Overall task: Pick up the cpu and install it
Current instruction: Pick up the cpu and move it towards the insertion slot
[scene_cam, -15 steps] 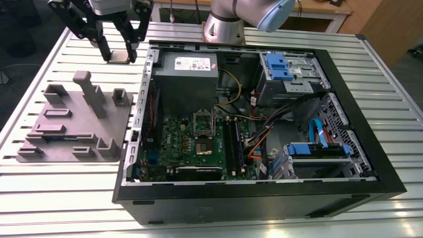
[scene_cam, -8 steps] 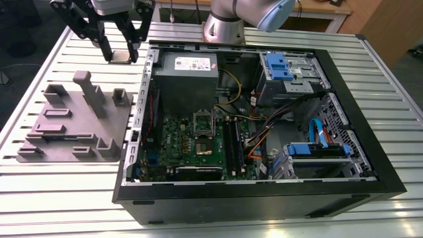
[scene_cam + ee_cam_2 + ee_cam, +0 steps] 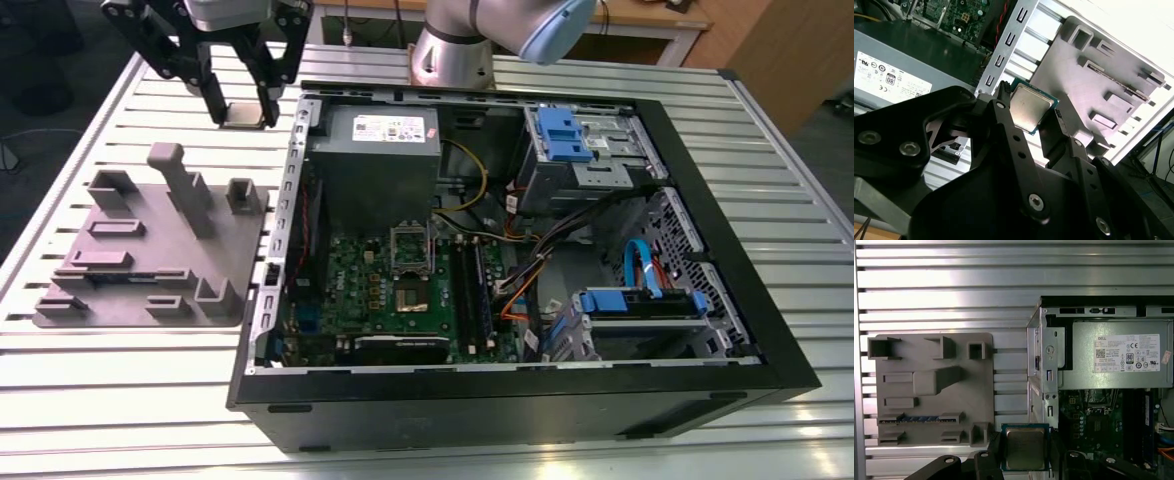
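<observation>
The cpu (image 3: 244,115), a small square chip with a silvery top, hangs in the air between the black fingers of my gripper (image 3: 242,112), which is shut on it. It is at the back left of the exterior view, above the slatted table, between the grey fixture tray (image 3: 134,290) and the open computer case (image 3: 534,250). Both wrist views show the cpu (image 3: 1029,111) (image 3: 1025,447) clamped edge to edge. The green motherboard (image 3: 400,290) lies inside the case with its dark socket (image 3: 406,292) near the middle.
A grey power supply (image 3: 376,150) sits at the back of the case. Blue drive bays (image 3: 581,135) and loose cables (image 3: 534,270) fill the exterior view's right side. The arm's base (image 3: 454,50) stands behind the case. The tray carries raised blocks (image 3: 180,185).
</observation>
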Available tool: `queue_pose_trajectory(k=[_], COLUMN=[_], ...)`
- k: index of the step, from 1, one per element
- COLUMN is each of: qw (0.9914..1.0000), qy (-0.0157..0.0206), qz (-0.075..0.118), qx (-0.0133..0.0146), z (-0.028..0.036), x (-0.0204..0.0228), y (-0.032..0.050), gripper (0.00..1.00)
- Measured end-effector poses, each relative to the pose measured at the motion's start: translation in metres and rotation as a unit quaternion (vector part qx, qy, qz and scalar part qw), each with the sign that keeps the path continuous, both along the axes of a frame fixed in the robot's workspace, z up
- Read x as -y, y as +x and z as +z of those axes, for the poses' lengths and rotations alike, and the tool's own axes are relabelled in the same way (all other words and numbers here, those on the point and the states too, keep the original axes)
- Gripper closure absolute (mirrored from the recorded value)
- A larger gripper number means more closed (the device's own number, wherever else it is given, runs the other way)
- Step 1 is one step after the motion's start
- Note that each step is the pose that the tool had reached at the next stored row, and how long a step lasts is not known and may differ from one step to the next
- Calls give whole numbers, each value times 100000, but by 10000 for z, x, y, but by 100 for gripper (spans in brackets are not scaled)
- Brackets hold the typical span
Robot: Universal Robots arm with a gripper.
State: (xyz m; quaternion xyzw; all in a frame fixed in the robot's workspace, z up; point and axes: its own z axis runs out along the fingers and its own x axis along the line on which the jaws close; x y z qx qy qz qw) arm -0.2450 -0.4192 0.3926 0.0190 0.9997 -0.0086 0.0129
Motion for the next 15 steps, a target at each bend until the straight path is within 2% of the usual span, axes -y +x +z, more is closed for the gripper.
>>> queue_pose_trajectory(k=[3,6,15], qw=[100000,100000,100000], qy=[-43,-134,-139], qz=[-6,-11,-6], qx=[4,7,6], z=[-1,-3,-7], x=[60,88,90], y=[2,50,450], gripper=[53,53,53])
